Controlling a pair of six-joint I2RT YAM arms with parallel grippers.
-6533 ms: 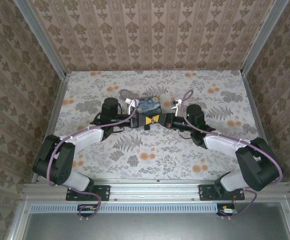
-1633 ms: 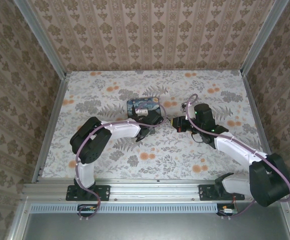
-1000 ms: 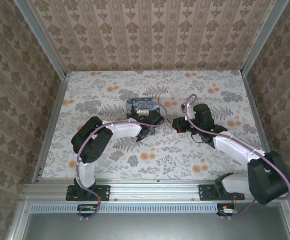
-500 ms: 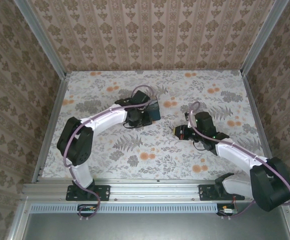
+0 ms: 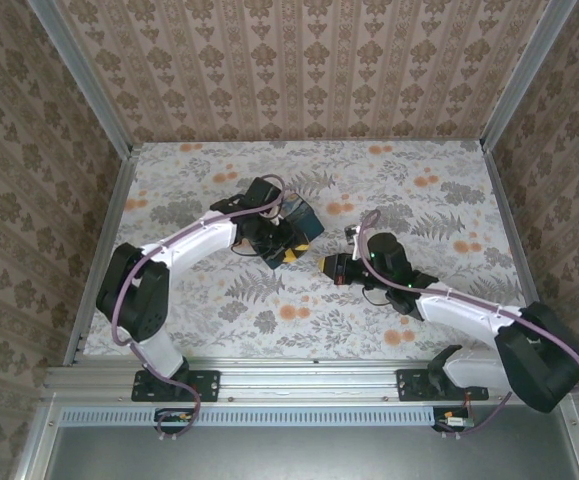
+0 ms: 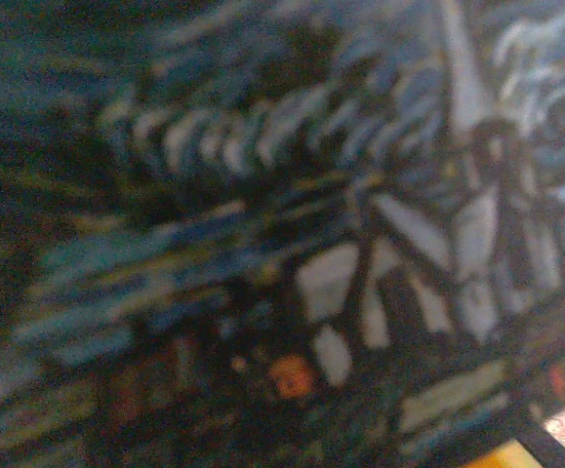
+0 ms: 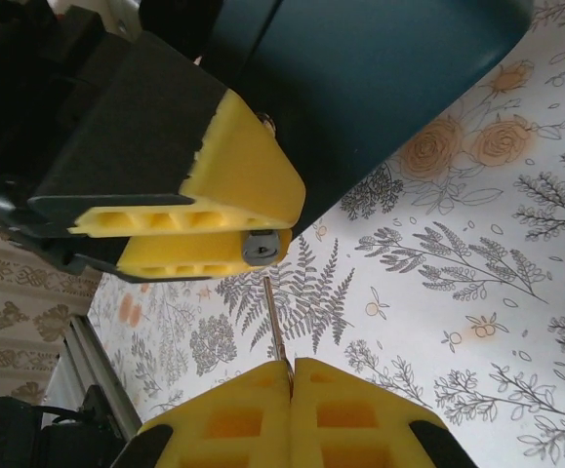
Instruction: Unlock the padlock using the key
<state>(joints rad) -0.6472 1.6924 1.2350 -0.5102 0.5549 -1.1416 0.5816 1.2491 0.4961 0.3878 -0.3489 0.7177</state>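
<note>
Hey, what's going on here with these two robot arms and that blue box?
The left gripper is pinching the small grey padlock between its yellow pads, right against the dark blue box. The right gripper is shut on the thin key and aims it at the padlock. The key's tip is still a little short of the padlock's end face, so it has not gone into the keyhole.
</note>
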